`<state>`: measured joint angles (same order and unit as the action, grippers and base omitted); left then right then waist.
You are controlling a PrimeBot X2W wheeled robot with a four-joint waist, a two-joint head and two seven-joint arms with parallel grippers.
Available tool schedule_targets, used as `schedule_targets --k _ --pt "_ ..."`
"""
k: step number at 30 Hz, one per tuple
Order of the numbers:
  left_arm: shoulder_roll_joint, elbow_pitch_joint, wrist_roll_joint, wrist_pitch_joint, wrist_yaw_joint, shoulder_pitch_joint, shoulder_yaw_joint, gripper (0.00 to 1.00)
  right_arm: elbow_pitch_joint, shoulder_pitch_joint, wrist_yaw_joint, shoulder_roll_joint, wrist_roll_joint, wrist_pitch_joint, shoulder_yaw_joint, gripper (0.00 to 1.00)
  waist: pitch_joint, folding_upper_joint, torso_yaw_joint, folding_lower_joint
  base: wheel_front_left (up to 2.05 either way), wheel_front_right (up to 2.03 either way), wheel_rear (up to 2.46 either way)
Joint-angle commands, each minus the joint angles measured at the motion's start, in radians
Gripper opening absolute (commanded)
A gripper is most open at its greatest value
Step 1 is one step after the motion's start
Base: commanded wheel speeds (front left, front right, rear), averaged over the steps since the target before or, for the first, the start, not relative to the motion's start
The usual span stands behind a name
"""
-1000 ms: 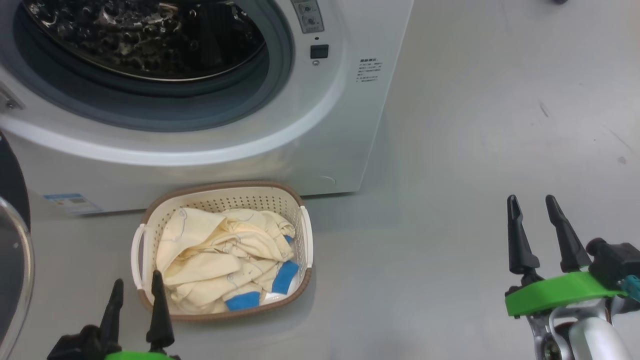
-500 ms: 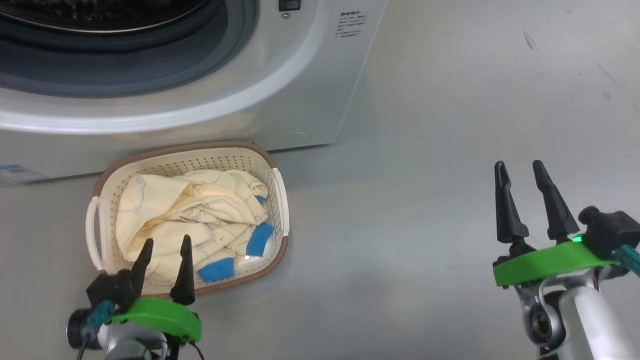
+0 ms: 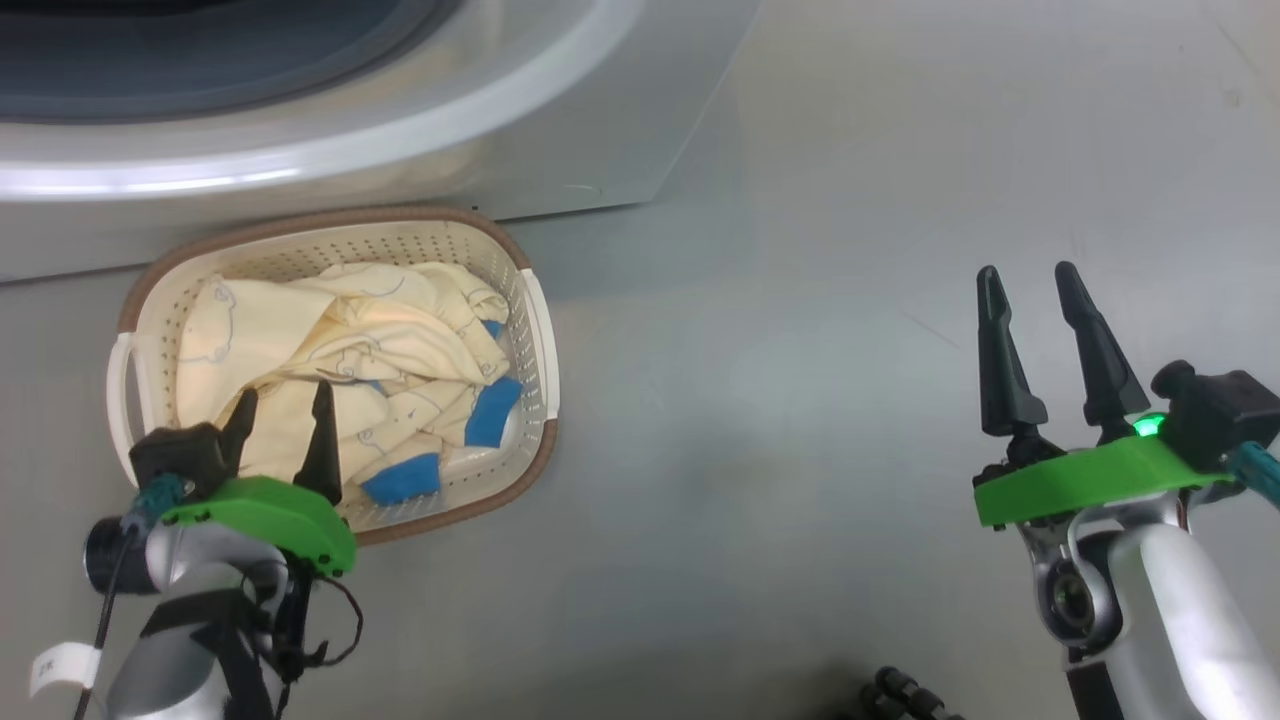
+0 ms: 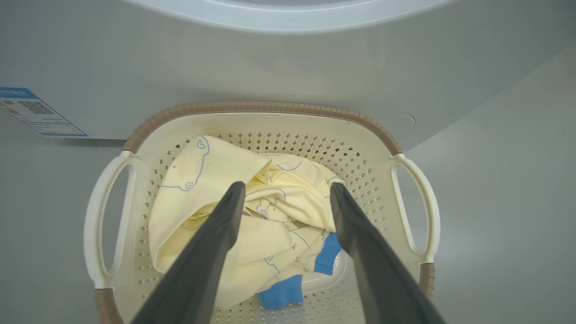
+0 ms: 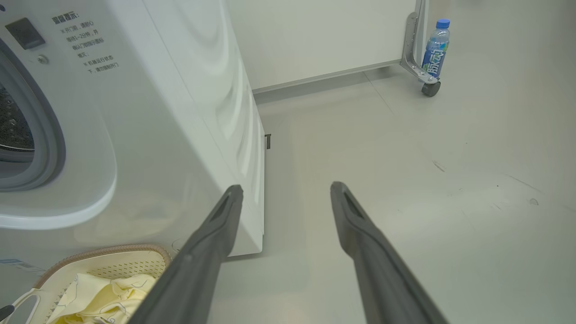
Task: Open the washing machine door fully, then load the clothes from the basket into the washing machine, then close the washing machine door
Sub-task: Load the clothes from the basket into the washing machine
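Left gripper [image 3: 283, 398] hangs over the near side of the basket [image 3: 330, 215], jaws spread wide with nothing between them. In its wrist view the two fingers frame the heap inside. Our right gripper [image 3: 1027, 272] is just as wide apart and empty, well to the right of the basket above bare floor [image 3: 800, 400].

Behind the basket stands the washing machine [image 3: 600, 130], its white front just beyond the basket's far rim; we cannot tell whether the two touch. From the right wrist view we see the grey gasket [image 5: 45, 148] and the drum mouth uncovered, so we judge the door-opening step done and the loading step in hand, with no garment yet taken.

The basket sits on the floor. The clothes [image 3: 330, 330], crumpled cream-yellow cloth with thin line drawings, fill most of it. Small blue pieces [image 3: 490, 412] lie toward its near right corner.

For the next move, we think the left gripper must drop straight down between the basket's walls. It should then close on a thick fold near the heap's middle and lift until the cloth clears the rim. After that it can carry the cloth back and up to the drum. Soft fabric may trail or snag on the rim, so a deep bite matters.
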<state>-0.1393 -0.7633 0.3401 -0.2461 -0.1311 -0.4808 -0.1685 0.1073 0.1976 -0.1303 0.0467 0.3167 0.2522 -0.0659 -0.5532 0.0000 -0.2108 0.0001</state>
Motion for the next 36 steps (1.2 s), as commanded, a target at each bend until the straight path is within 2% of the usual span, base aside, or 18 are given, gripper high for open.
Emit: schedule_targets --k 1,19,36 --pt "-0.032 -0.014 0.009 -0.004 0.0 -0.033 0.024 1.0 -0.033 0.022 0.0 0.004 0.0 0.01 -0.023 1.0 -0.034 0.0 0.003 -0.0001 0.0 0.0 0.0" --pt "-0.079 -0.233 0.042 -0.009 0.0 -0.281 -0.001 1.0 -0.052 0.114 0.0 0.004 0.002 0.01 -0.071 1.0 -0.22 0.0 -0.03 -0.0001 0.0 0.0 0.0" --pt "-0.128 -0.346 0.034 -0.011 0.001 -0.419 -0.027 1.0 -0.067 0.148 0.0 0.004 0.024 0.01 -0.099 1.0 -0.316 0.0 -0.063 -0.0001 0.0 0.0 0.0"
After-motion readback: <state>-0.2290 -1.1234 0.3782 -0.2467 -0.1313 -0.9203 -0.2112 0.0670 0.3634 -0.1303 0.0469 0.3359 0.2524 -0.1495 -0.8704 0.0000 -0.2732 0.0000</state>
